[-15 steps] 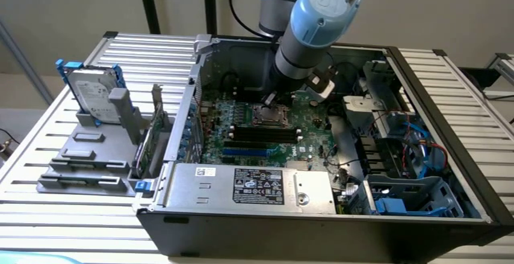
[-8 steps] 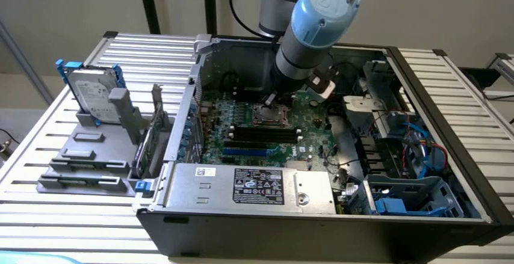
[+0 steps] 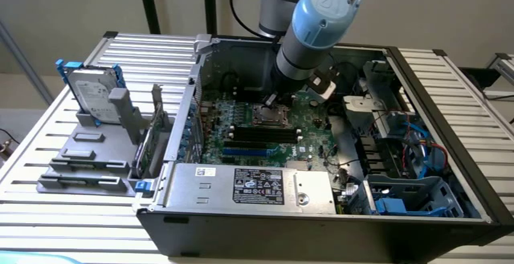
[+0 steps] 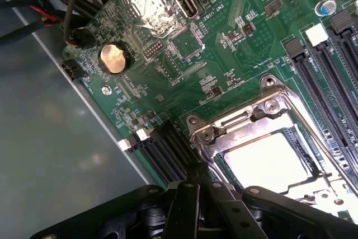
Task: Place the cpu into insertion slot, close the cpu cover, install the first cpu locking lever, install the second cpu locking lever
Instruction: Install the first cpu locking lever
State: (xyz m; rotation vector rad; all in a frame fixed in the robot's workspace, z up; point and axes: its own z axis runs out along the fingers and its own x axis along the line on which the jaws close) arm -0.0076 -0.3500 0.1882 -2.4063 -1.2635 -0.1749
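Jaws (image 4: pixel 197 205) are pressed together and hold nothing, hanging just over the socket's edge on the green board (image 4: pixel 224 37). Cpu (image 4: pixel 268 163) lies flat in the slot (image 3: pixel 268 116), pale and square, with the cover (image 4: pixel 254 118) already down around it as a silver frame. In the exterior view the arm (image 3: pixel 309 35) reaches down at a slant into the open case (image 3: pixel 449 174), which sits on the slatted table (image 3: pixel 48 216). Lever work, by my judgement, goes best with the closed tip pushing slowly and low, clear of the chip and the memory slots (image 4: pixel 324 76).
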